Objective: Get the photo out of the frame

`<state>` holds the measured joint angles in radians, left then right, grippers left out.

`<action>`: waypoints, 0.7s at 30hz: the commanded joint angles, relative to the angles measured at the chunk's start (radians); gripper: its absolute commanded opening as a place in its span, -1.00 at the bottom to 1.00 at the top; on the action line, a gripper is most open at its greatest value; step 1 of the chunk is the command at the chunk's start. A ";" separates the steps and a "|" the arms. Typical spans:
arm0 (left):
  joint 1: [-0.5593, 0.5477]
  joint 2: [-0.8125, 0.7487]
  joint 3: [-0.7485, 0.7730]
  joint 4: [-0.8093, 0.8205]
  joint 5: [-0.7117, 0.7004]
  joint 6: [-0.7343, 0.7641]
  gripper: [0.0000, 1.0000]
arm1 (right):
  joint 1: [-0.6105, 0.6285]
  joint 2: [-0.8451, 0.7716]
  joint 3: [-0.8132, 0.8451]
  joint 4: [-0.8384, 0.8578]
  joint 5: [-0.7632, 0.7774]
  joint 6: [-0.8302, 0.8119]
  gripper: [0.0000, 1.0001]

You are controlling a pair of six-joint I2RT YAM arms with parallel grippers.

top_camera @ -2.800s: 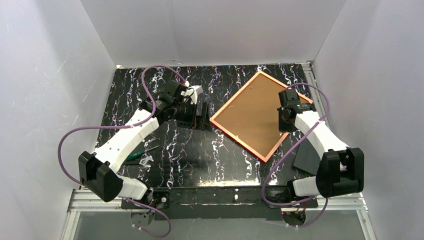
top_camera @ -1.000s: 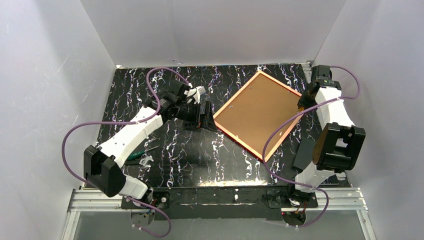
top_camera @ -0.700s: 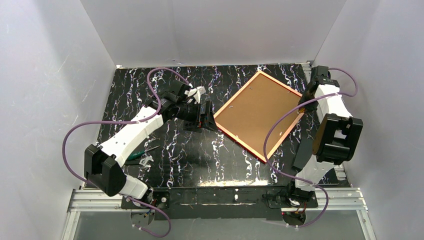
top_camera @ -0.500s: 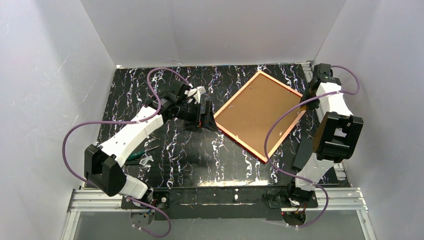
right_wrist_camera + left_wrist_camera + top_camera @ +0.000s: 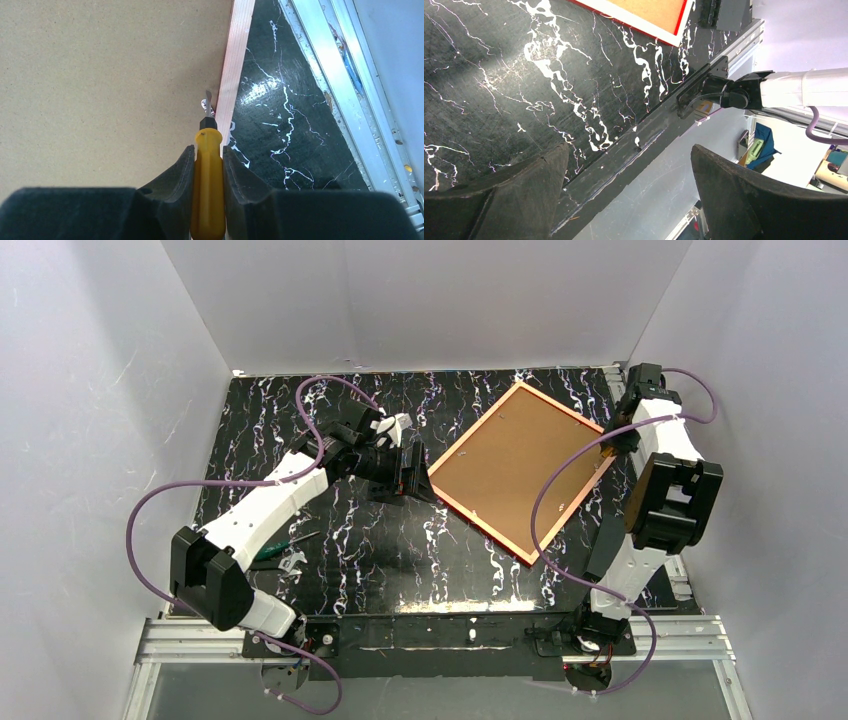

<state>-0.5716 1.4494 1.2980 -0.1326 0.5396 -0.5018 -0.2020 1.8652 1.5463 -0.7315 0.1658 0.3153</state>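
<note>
The frame (image 5: 478, 521) lies face down on the black marbled table (image 5: 350, 540), right of centre and turned like a diamond, with its far corner near the back wall. The orange back rim is up, and the brown backing board (image 5: 515, 468) fills it. The photo is not visible (the board covers everything inside the rim).

The right gripper (image 5: 208, 152) is at the frame's right edge, its jaws narrow and clamped on a yellow-handled screwdriver (image 5: 207, 190). The blade points forward out of the fingers. Its tip is at a small metal tab (image 5: 204, 104) on the inner side of the rim, where board meets rim. I cannot tell whether the tip is under the tab or just touching it. Black tabletop and a metal rail lie beyond that edge.

The left gripper (image 5: 630, 149) is spread wide and holds nothing. It sits low over bare tabletop just beside the frame's left corner, and the top view does not show whether it touches that corner. The left wrist view catches one red corner of the frame at its top edge.

A green-handled tool (image 5: 272, 551) lies on the table beside the left arm, well apart from the frame.
</note>
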 commanded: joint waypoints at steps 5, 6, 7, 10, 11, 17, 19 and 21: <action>-0.002 0.006 -0.006 -0.047 0.044 -0.007 0.83 | -0.004 -0.038 -0.026 -0.061 0.038 0.054 -0.97; -0.002 0.006 -0.006 -0.046 0.046 -0.009 0.83 | -0.004 -0.046 -0.039 -0.062 0.038 0.059 -0.97; -0.002 0.004 -0.006 -0.045 0.047 -0.010 0.83 | -0.004 -0.052 -0.053 -0.062 0.038 0.064 -0.97; -0.003 0.004 -0.008 -0.039 0.052 -0.016 0.83 | -0.004 -0.050 -0.082 -0.047 0.011 0.056 -0.97; -0.002 0.003 -0.009 -0.036 0.052 -0.018 0.83 | -0.004 -0.040 -0.079 -0.058 0.013 0.058 -0.97; -0.003 -0.007 -0.013 -0.035 0.044 -0.012 0.83 | -0.002 -0.075 -0.138 -0.046 -0.054 0.106 -0.97; -0.003 -0.005 -0.013 -0.035 0.044 -0.013 0.83 | -0.002 -0.090 -0.158 -0.035 -0.079 0.116 -0.97; -0.004 -0.003 -0.014 -0.035 0.046 -0.015 0.83 | -0.002 -0.105 -0.177 -0.024 -0.102 0.127 -0.97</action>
<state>-0.5716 1.4498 1.2980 -0.1246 0.5480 -0.5175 -0.2020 1.7981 1.4185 -0.7319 0.1368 0.4023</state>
